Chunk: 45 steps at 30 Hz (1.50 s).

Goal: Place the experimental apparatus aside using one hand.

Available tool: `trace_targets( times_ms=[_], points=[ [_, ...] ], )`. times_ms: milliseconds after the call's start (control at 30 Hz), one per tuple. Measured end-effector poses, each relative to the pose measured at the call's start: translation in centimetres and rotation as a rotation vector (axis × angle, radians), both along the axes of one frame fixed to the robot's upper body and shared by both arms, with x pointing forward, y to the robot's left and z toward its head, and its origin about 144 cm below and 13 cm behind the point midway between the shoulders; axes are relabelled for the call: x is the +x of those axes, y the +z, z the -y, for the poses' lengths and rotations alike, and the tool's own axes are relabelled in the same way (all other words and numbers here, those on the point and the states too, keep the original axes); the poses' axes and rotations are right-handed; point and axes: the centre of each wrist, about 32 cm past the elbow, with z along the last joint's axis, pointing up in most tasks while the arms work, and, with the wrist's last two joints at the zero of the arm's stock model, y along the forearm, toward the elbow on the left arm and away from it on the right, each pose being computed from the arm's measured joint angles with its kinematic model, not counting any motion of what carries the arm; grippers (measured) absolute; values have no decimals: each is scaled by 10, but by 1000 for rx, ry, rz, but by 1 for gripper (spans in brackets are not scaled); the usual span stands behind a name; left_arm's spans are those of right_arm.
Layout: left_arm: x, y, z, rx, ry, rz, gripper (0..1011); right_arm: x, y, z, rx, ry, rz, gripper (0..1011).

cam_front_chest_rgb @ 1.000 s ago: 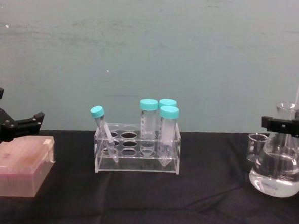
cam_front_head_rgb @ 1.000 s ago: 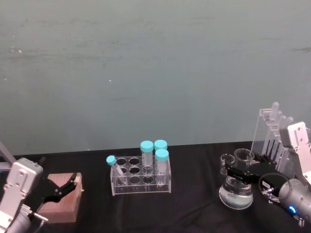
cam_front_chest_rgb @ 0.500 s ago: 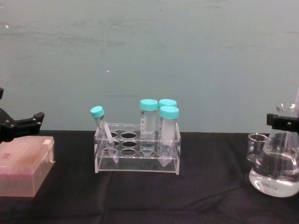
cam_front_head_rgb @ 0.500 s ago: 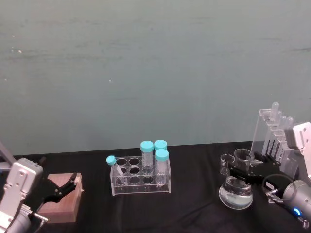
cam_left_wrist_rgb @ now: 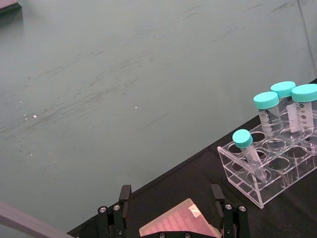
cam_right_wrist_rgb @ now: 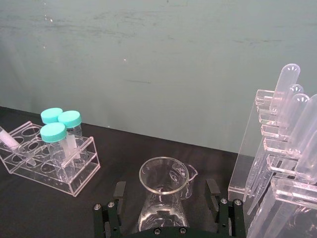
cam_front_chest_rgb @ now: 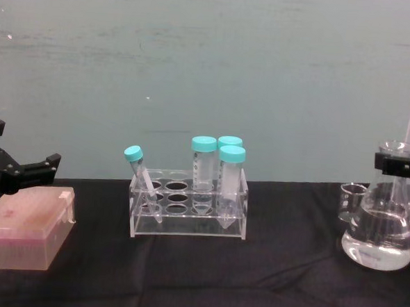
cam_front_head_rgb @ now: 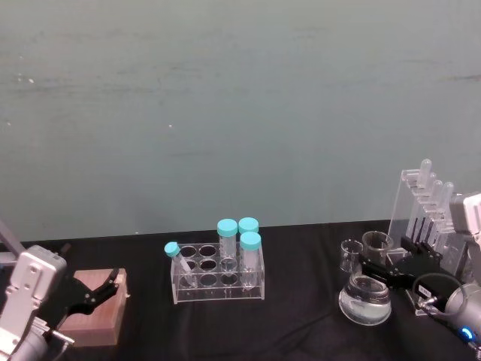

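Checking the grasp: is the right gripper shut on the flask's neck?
No: the right gripper is open, fingers apart either side of the conical flask.

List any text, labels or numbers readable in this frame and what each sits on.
Capped tubes in the clear rack: printed graduation marks and numbers, too small to read.
Right hand, at the conical flask: white label on the wrist, blurred, unreadable.
Pipette stand, small beaker, pink box: no text visible.
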Motion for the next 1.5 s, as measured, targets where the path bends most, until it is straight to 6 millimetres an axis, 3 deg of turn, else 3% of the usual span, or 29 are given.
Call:
trace_targets(
  times_ms=[1067,1500],
  points=[
    [0,0,0,0,0,0,1000,-32,13,-4,9,32,27,1002],
    [0,0,0,0,0,0,1000,-37,14,-12,-10,166,83,1002]
  ],
)
